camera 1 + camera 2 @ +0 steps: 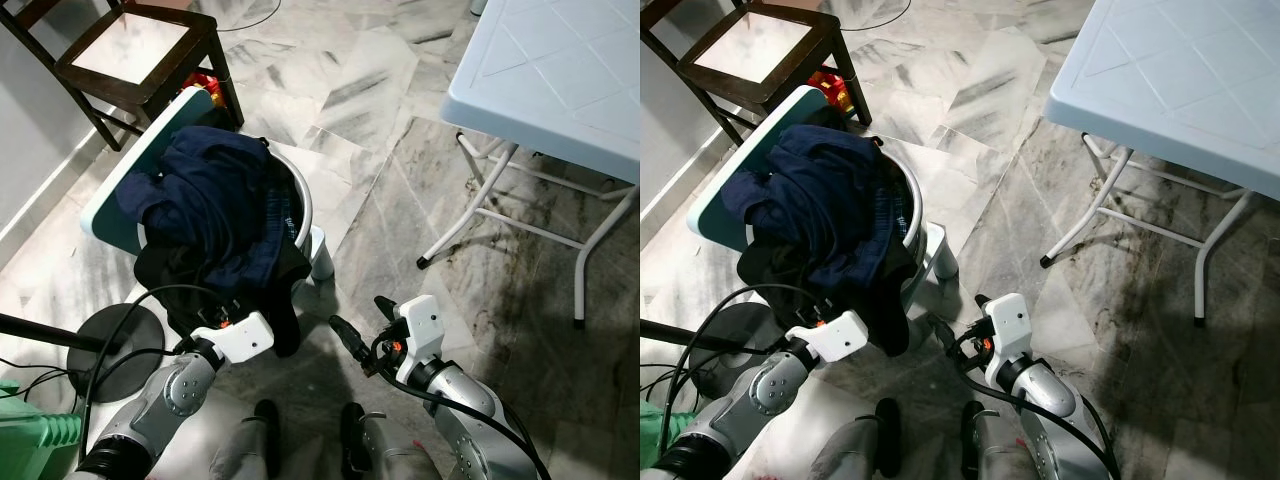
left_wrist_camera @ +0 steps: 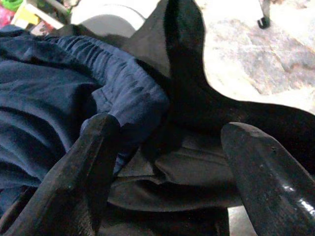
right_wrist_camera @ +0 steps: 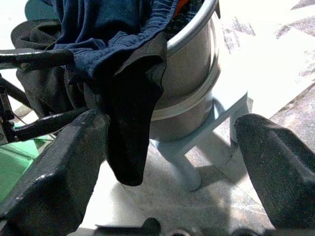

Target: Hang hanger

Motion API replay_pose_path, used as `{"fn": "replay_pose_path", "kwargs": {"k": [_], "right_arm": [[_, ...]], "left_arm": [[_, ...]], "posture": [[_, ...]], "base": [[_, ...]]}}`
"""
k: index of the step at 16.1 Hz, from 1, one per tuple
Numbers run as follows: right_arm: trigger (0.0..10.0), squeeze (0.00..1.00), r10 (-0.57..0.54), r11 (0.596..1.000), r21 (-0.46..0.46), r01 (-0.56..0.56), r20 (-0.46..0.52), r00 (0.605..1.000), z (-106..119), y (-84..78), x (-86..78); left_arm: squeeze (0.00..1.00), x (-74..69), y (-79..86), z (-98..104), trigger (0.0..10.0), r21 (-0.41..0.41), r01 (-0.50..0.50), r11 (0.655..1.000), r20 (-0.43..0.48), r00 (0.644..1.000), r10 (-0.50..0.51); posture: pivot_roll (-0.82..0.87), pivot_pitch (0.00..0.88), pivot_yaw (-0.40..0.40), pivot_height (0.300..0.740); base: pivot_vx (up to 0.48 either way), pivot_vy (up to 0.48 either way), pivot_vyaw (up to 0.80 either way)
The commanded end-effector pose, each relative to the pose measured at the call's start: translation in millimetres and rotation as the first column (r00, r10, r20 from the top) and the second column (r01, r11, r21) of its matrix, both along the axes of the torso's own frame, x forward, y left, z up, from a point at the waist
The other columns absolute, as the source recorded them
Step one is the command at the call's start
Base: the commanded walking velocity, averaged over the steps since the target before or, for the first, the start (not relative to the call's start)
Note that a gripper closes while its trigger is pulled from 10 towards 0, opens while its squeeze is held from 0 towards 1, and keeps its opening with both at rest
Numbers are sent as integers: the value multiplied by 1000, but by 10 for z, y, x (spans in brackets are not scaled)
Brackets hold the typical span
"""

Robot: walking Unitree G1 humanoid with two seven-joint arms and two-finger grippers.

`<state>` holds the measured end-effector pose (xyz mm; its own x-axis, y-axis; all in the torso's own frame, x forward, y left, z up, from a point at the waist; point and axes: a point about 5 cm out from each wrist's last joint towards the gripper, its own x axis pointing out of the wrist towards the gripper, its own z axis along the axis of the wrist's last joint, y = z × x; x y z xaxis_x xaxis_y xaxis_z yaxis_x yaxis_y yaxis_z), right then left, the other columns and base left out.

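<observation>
A heap of clothes fills a metal basin (image 1: 303,205) that stands on a pale blue stool (image 1: 110,215). A navy garment (image 1: 215,190) lies on top, and a black garment (image 1: 283,305) droops over the basin's near side. My left gripper (image 2: 167,162) is open, close up against the navy cloth (image 2: 59,93) and the black cloth (image 2: 197,103), with nothing clamped. My right gripper (image 1: 362,322) is open too, high above the floor just right of the stool, facing the basin (image 3: 192,73) and the hanging black cloth (image 3: 130,113).
A dark wooden chair (image 1: 140,55) stands behind the stool at the left. A white folding table (image 1: 560,70) occupies the right, its legs reaching the marble floor. A black round stand base (image 1: 115,345) with cables and a green object (image 1: 35,440) sit at my left.
</observation>
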<state>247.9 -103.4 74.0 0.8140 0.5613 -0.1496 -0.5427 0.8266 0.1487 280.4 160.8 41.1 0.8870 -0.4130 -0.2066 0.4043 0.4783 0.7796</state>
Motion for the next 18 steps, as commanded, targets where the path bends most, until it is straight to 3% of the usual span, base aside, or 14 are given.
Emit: {"fn": "replay_pose_path", "kwargs": {"k": [1,6,8,18], "right_arm": [[10000,0,5,1000,0,-5,-20,1000,-31,17,-44],[10000,0,11,1000,-1,-11,-25,1000,-42,36,-31],[10000,0,7,1000,-1,-7,-25,1000,-48,33,-29],[10000,0,-6,1000,0,6,-26,1000,-59,30,-36]], "left_arm": [[0,-65,49,-84,10000,48,23,999,-41,999,-21],[0,124,172,-1,10000,85,-15,996,-36,999,18],[0,186,197,20,0,87,-30,996,-38,999,33],[0,260,156,36,0,55,-18,998,-48,999,20]], "posture": [[-47,329,28,740],[-45,328,30,740],[-48,325,32,740],[-49,329,39,740]], "base": [[0,0,0],[0,0,0],[0,0,0],[0,0,0]]}}
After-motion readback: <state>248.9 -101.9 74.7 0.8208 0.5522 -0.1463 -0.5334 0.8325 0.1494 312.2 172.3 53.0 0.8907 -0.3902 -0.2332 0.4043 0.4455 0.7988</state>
